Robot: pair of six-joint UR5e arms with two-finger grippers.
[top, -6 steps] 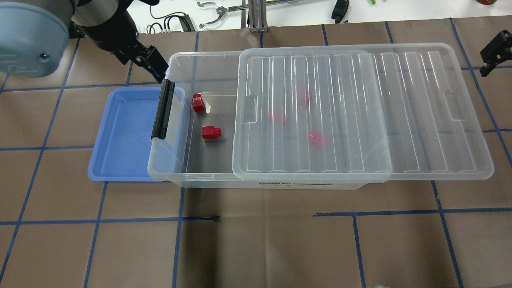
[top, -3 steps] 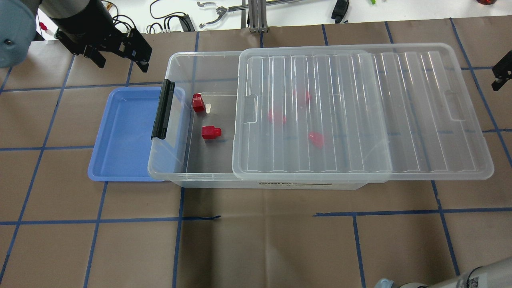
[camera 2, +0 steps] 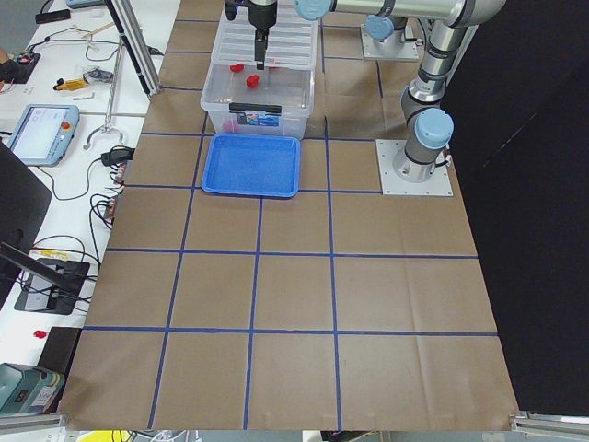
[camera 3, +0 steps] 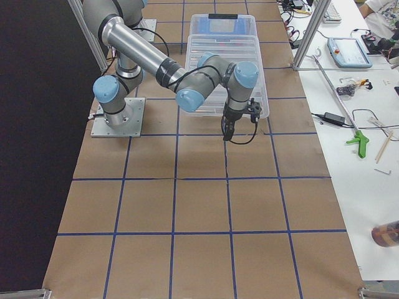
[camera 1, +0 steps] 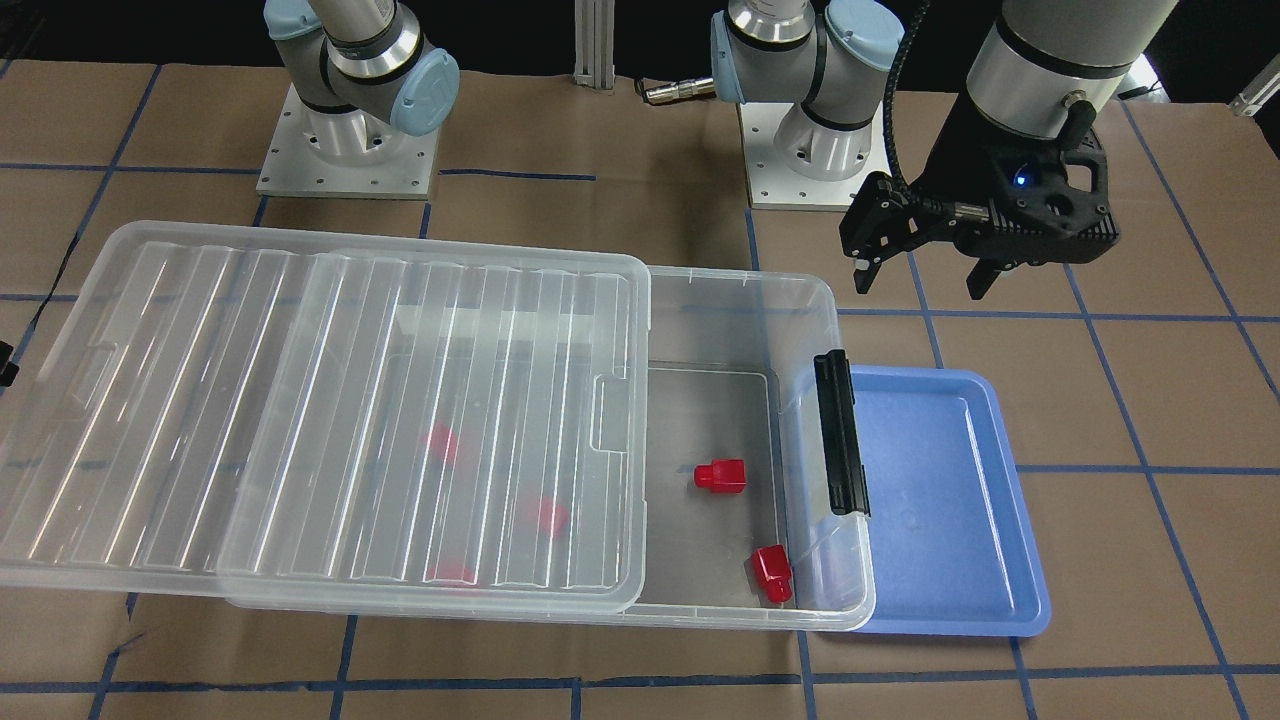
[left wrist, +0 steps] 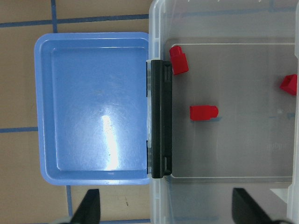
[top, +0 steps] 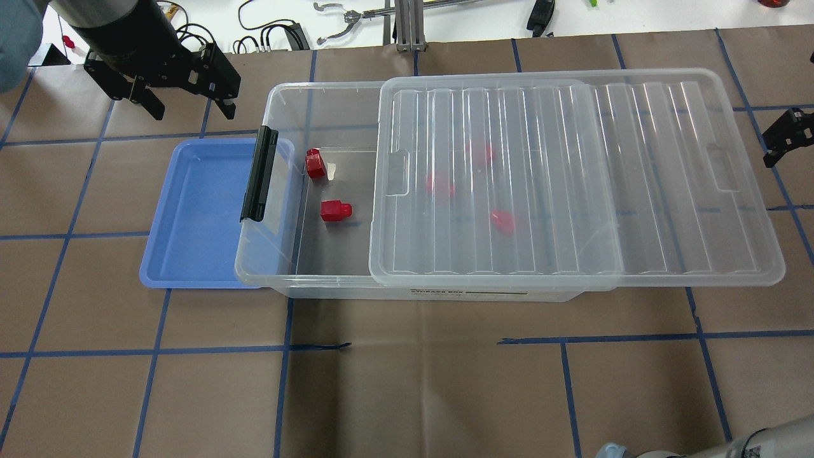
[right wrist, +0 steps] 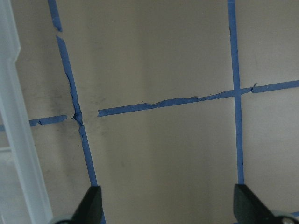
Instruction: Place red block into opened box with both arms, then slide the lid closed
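Observation:
Two red blocks (top: 315, 164) (top: 335, 210) lie in the uncovered left end of the clear box (top: 267, 270). Several more show blurred under the ribbed lid (top: 636, 178), which covers most of the box and overhangs its right end. The black latch (top: 259, 173) sits on the left short end. My left gripper (top: 191, 105) hovers open and empty beyond the box's far left corner; its wrist view looks down on the latch (left wrist: 159, 121) and blocks (left wrist: 203, 112). My right gripper (top: 779, 137) stands open and empty just off the lid's right short end, the lid edge (right wrist: 18, 140) beside it.
An empty blue tray (top: 197, 216) lies against and partly under the box's left end. Brown paper with blue tape lines covers the table. Tools and cables lie on the white bench beyond the far edge (top: 356, 19).
My left gripper pulled away from the box's far left corner, turned and rose. My right gripper moved nearer, down alongside the lid's right end. Blocks, box and lid stayed put.

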